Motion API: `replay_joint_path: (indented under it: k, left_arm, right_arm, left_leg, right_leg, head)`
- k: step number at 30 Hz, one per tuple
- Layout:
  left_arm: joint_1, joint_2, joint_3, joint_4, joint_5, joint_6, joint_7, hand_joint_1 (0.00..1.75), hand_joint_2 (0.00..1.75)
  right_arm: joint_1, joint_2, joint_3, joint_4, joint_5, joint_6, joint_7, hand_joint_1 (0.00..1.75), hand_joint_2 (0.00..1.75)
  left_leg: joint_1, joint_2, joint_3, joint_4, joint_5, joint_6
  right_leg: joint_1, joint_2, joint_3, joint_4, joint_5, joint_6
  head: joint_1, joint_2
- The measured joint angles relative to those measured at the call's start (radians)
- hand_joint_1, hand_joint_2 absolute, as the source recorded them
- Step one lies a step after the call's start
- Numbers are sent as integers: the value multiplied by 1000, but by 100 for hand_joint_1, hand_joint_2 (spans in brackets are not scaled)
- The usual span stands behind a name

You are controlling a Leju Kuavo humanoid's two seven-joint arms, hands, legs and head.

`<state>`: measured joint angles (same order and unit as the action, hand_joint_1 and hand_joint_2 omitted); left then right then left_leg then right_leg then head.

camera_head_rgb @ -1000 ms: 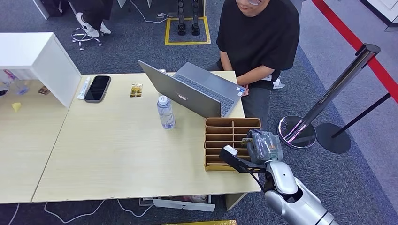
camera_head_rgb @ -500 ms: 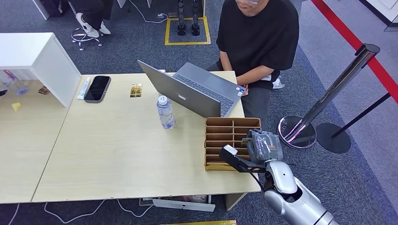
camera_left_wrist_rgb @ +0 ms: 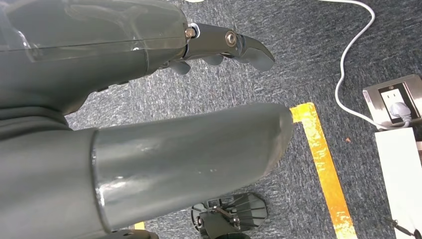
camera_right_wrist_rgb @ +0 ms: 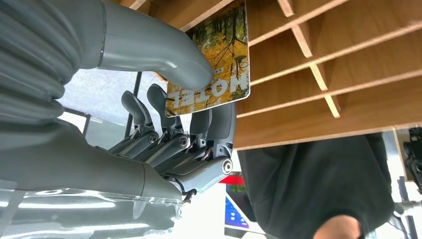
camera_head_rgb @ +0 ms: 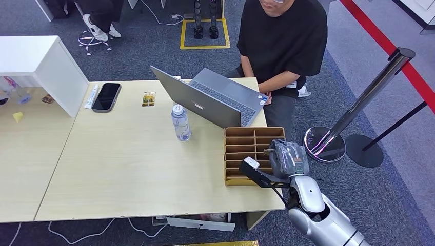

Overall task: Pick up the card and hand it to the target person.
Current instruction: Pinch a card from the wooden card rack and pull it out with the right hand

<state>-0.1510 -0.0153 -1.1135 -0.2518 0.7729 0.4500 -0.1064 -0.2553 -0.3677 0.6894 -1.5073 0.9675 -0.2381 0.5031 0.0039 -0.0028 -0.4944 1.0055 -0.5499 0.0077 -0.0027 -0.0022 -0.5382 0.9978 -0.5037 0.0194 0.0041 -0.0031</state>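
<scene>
Right robot hand has stayed nearly in place; thumb and fingers pinch card at wooden organizer. Lift-out, handover remain.

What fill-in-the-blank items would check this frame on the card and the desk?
1. The right hand pinches a ____ at the wooden organizer.
2. The water bottle stands beside the open ____.
3. The person wears a ____ shirt.
Missing words: card; laptop; black.
</scene>
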Motion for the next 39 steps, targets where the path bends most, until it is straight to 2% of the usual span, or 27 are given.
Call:
replay_joint_path:
  k: [5,10,18,30,39]
  left_arm:
    - [0,0,0,0,0,0,-1,0,0]
    - [1,0,0,0,0,1,-3,0,0]
    - [5,0,0,0,1,1,-8,0,0]
    - [8,1,0,0,2,1,-9,0,0]
    - [7,2,0,0,-3,0,-3,0,0]
  right_arm:
    - [0,-1,-3,-38,10,0,7,139,175]
    - [0,-3,-6,-71,27,-15,9,153,175]
    - [0,-4,-21,-143,54,-41,11,145,175]
    - [-7,-40,-71,-256,96,-28,43,145,175]
    - [-28,-70,-107,-280,107,-18,54,147,175]
  left_leg:
    - [0,0,0,0,0,0]
    - [0,0,0,0,0,0]
    - [0,0,0,0,0,0]
    - [0,0,0,0,0,0]
    - [0,0,0,0,0,0]
  right_leg:
    - [0,0,0,0,0,0]
    - [0,0,0,0,0,0]
    - [0,0,0,0,0,0]
    - [0,0,0,0,0,0]
    - [0,0,0,0,0,0]
  head:
    - [0,0]
    - [0,0]
    - [0,0]
    - [0,0]
    - [0,0]
